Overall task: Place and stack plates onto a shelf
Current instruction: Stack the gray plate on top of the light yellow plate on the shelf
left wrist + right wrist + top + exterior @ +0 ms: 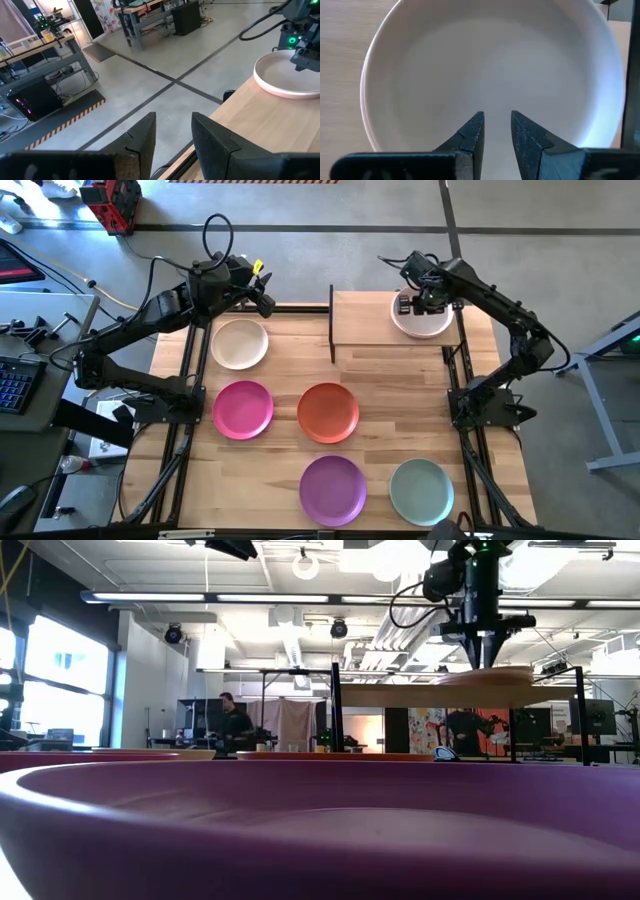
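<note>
A round matte purple plate [333,489] and a pale grey-green plate [421,491] of the same shape lie side by side on the near edge of the slatted wooden table [280,445]; the purple rim fills the low view. Behind them sit a magenta plate [243,408] and an orange plate [328,411], near each other but apart. Farther back on the left rests a cream plate [239,343].

The left claw [263,297] hangs just past the table's far edge beyond the cream plate, its two dark fingers parted with a gap and gripping nothing.

At the far right stands the shelf [372,319], a light-wood board on thin black posts. A pale pink round plate [421,321] lies on its right half. The right claw [418,305] points down directly over that plate, close above its inner surface; its fingers [470,137] stand slightly apart, released, with nothing between them. Whether the tips touch the plate cannot be told.
</note>
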{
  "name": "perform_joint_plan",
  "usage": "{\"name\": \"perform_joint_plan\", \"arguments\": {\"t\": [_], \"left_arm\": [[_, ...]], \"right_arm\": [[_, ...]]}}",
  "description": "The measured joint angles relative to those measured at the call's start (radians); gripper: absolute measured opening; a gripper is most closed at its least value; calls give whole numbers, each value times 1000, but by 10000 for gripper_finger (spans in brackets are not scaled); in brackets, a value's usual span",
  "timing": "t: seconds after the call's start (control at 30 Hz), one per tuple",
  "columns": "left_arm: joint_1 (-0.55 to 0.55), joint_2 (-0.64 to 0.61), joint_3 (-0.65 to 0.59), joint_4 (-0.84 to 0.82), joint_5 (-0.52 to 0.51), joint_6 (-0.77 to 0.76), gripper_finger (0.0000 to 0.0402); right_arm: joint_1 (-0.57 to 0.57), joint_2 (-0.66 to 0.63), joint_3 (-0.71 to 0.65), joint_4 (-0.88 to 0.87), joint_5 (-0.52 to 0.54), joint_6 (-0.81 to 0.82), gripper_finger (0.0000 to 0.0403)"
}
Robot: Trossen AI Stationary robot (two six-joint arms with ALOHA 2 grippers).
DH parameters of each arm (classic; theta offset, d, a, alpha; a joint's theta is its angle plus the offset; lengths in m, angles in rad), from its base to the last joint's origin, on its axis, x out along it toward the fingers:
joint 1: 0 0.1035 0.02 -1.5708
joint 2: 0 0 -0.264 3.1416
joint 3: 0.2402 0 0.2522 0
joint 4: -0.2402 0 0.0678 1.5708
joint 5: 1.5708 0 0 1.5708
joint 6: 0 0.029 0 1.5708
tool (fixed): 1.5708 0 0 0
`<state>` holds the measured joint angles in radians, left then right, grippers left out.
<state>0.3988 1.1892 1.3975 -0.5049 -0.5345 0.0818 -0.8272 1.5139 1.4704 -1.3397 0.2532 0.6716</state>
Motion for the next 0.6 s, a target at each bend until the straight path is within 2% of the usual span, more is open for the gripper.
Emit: {"name": "perform_joint_plan", "arguments": {"t": [0.6], "left_arm": [[0,0,0,-14,0,0,115]], "right_arm": [[-3,1,-1,-46,-42,37,74]]}}
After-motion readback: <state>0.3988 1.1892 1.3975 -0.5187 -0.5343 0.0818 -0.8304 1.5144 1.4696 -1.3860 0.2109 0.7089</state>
